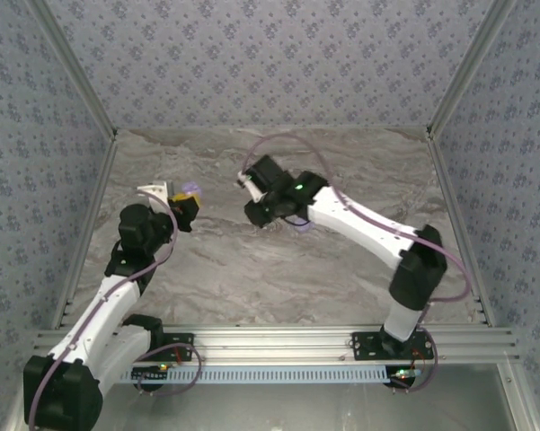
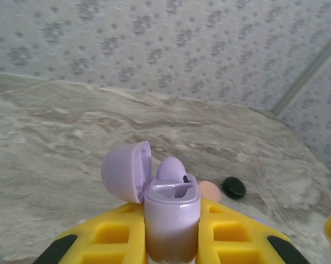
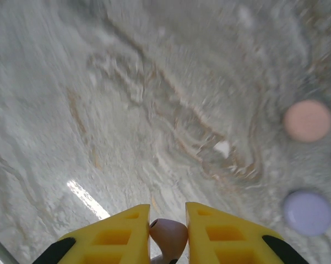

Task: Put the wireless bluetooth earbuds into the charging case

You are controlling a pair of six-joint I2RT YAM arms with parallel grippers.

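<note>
A pink bud (image 3: 168, 234) is pinched between the right fingers (image 3: 124, 231). The case (image 2: 172, 217), its lid (image 2: 124, 173) open and a lilac bud (image 2: 169, 168) seated, is clamped by the left fingers (image 2: 113, 234). The pink bud is judged light, hard and slippery, and is best gripped across its rounded head, with the stem left free.

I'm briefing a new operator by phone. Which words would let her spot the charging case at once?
Find the left gripper over the marble table. Upright between its yellow jaws stands the charging case, glossy lilac with its lid flipped open. The pink disc, black disc and lilac disc lie flat on the table instead.
</note>
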